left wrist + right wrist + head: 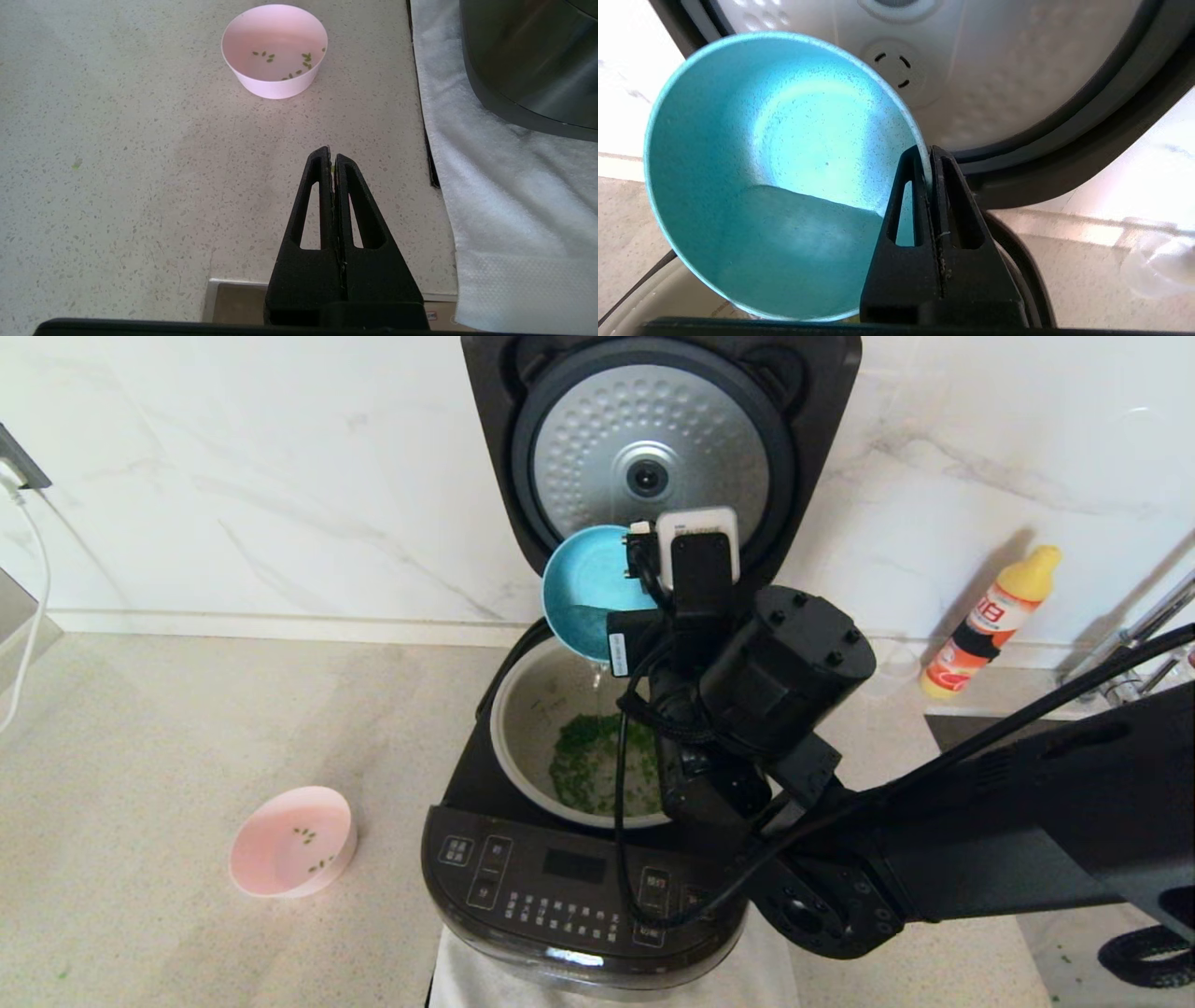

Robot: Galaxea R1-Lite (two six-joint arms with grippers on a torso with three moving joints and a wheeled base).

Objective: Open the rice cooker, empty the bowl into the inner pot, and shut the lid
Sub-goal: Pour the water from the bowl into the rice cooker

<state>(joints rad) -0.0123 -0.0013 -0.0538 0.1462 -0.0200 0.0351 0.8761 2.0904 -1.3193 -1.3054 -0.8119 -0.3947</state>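
Bench (140, 756), speckled stone, runs to a marble back wall. Rice cooker (579, 887) sits at the middle of the front edge on a white cloth (514, 210). Lid (653, 457) stands fully open, upright toward the back edge, dimpled silver disc facing forward. Inner pot (523, 728) is seated in the cooker body and holds green bits with some liquid.

Right gripper (930, 156) is above the pot's rear rim, fingers pinched tight on the wall of the blue bowl (583, 588). The bowl is tipped steeply with its mouth down toward the pot; water lies in its low side and a thin stream falls from the rim into the pot.

Pink bowl (291, 840) rests near the front-left of the bench, only a few green specks left in it. Left gripper (332, 161) hangs over the bench near the front edge, fingers pressed together, holding nothing.

Step in hand, as judged: emptying the blue bowl. Next calls for tipping further until drained, clearing the bowl off the cooker, then swinging the lid down.

Orange bottle (990, 625) stands at the back right.
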